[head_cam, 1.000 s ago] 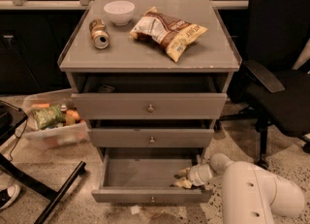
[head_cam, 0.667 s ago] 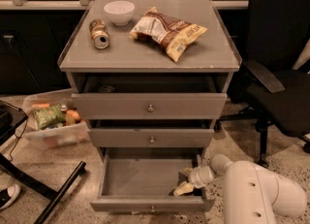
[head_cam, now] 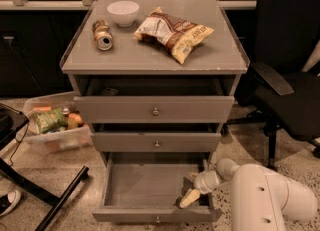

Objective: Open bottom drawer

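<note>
The grey cabinet (head_cam: 155,55) has three drawers. The bottom drawer (head_cam: 150,187) stands pulled far out, its grey inside bare, its small round knob (head_cam: 158,219) at the front edge near the frame's bottom. My gripper (head_cam: 191,196) reaches in from the right on the white arm (head_cam: 265,197). It sits inside the drawer at its right front corner, just behind the front panel. The middle drawer (head_cam: 156,141) is slightly open. The uppermost drawer (head_cam: 154,109) stands slightly out.
On the cabinet top lie a white bowl (head_cam: 123,12), a tipped can (head_cam: 103,35) and a snack bag (head_cam: 173,32). A black office chair (head_cam: 290,75) stands at the right. A clear bin of snacks (head_cam: 52,125) and black stand legs (head_cam: 45,195) are on the floor at the left.
The bottom drawer has slid further out toward the camera. My gripper has moved forward with it, staying at the drawer's right front corner.
</note>
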Robot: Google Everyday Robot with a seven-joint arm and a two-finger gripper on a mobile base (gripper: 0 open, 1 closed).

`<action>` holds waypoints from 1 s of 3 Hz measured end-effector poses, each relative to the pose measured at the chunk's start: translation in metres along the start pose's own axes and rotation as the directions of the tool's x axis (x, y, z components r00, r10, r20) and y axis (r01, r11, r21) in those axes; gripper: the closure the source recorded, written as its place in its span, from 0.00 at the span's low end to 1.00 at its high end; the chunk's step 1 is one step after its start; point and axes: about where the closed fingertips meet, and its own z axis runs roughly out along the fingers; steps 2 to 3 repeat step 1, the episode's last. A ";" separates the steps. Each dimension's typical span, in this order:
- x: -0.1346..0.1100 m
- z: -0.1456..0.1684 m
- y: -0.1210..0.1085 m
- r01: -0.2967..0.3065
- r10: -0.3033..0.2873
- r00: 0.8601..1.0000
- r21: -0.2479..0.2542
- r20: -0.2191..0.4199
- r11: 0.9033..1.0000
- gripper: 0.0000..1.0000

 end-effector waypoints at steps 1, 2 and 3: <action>-0.009 -0.003 0.003 0.021 -0.021 1.000 0.005 0.005 1.000 0.00; -0.009 -0.003 0.003 0.021 -0.021 1.000 0.005 0.005 1.000 0.00; -0.009 -0.003 0.003 0.021 -0.021 1.000 0.005 0.005 1.000 0.00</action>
